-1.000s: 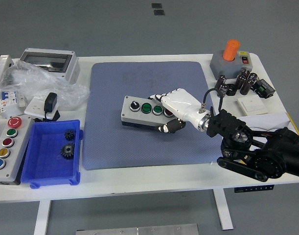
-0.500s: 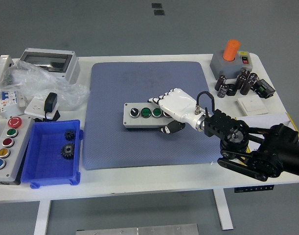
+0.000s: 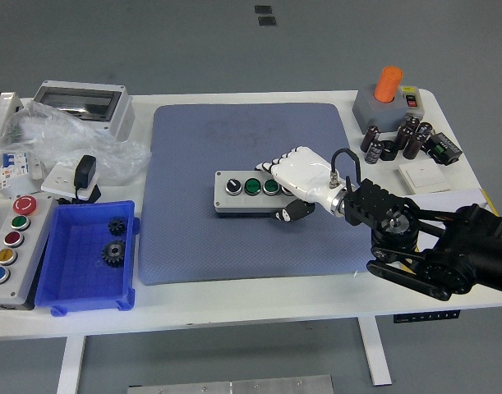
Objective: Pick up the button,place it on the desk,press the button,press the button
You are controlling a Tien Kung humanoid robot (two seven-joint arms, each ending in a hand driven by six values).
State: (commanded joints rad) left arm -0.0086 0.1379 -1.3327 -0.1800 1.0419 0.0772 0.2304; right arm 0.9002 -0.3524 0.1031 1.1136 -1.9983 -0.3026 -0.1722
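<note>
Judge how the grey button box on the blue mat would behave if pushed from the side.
The grey button box looks like a rigid, low, flat-bottomed case, so it would probably slide rather than tip or roll. The textured blue mat likely adds friction. With the right hand gripping one end, it might pivot.

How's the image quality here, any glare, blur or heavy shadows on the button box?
Head view: even, soft lighting and sharp focus; the button box on the blue mat shows crisp edges. The right robot hand gripping its right end has mild shine on its white shell and hides that end. Only a faint shadow under the box. The plastic wrap at left shows small glints.
</note>
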